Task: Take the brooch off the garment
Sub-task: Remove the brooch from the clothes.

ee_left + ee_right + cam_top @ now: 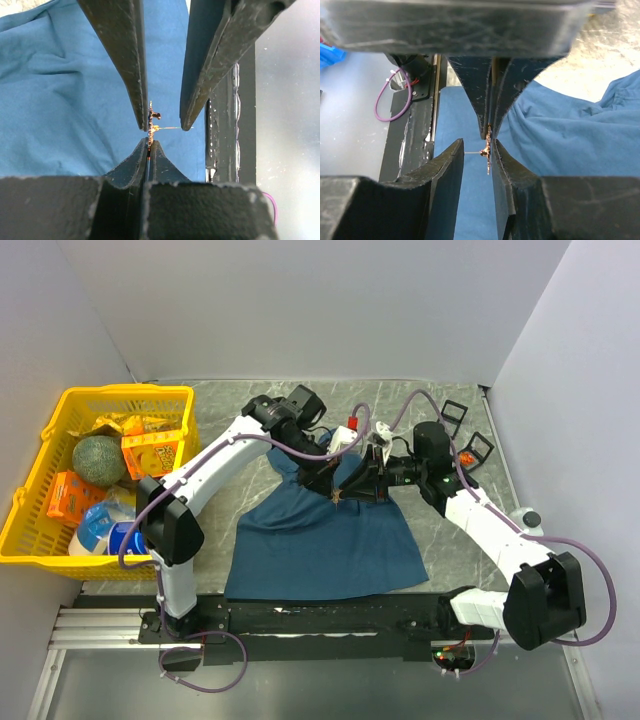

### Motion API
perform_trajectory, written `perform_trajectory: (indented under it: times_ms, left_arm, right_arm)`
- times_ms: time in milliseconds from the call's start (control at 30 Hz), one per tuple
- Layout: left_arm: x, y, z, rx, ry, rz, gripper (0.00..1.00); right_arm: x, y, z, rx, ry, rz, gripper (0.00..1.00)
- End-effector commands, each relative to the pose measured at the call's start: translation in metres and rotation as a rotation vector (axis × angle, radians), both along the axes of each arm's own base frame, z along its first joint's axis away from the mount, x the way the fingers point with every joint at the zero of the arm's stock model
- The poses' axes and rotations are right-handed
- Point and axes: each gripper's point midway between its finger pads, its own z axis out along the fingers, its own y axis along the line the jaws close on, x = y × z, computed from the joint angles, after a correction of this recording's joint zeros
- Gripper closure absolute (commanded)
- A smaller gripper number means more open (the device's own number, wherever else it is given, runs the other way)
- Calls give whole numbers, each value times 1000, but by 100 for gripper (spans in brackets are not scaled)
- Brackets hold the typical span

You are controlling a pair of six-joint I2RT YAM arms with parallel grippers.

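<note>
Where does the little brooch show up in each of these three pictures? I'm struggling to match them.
Top external: the brooch is a tiny speck at centre, where both arms' tips meet over the garment.
Left wrist: brooch at centre, pinched in the shut left gripper.
Right wrist: brooch at centre, between the right gripper fingers.
Shared landmark: the teal garment behind it.

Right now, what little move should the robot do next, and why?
Probably close the right gripper gently on the brooch. The left gripper pinches it over the shirt, and the right fingers stand open on either side of it.
</note>
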Motion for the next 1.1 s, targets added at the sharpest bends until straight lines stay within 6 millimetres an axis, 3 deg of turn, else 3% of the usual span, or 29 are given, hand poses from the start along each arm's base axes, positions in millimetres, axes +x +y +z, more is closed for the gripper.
perform_trajectory:
  times_ms: [0, 433, 733, 833, 900, 933, 1067]
  left_arm:
    - [-5, -7, 19, -58, 17, -22, 99]
    - [-7, -7, 20, -69, 32, -29, 99]
    - [-2, -9, 22, -81, 35, -13, 99]
    - [2, -8, 23, -81, 29, 7, 85]
    - [9, -7, 26, -93, 16, 31, 84]
    - [12, -6, 28, -100, 14, 42, 78]
    - [29, 5, 40, -144, -1, 113, 68]
  right_arm:
    - [2, 4, 7, 14, -64, 10, 65]
    - [5, 5, 0, -14, -54, 6, 74]
    - [1, 5, 0, -10, -54, 28, 94]
    - [1, 6, 1, -9, -50, 30, 98]
    - [1, 5, 1, -8, -47, 28, 99]
    - [2, 5, 2, -4, -47, 23, 99]
    - [5, 1, 10, 22, -45, 11, 100]
